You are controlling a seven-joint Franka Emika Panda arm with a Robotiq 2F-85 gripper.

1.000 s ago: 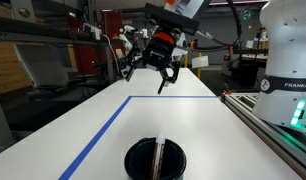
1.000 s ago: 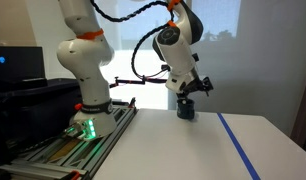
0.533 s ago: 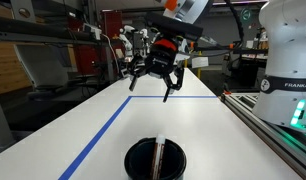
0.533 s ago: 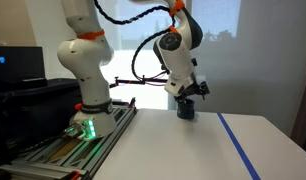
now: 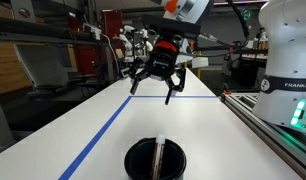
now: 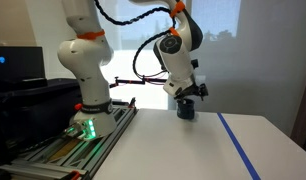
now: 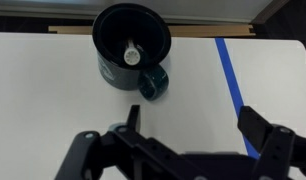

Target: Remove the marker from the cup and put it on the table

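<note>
Wrist view alone shows the handle (image 7: 153, 84) on the cup (image 7: 153, 30), marker (image 7: 131, 56) inside, fingers (image 7: 265, 140) spread open.

My wrist view is evenly bright, the table (image 7: 43, 90) nearly glaring white; the gripper (image 7: 193, 125) looms dark and soft-focused. A bright backdrop (image 6: 243, 50) backlights the arm (image 6: 178, 50).

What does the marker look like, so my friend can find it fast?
Find the long white table with blue tape lines. On it sits one black cup, and the marker is the thin pale stick standing inside it. It is the only thing in the cup.
</note>
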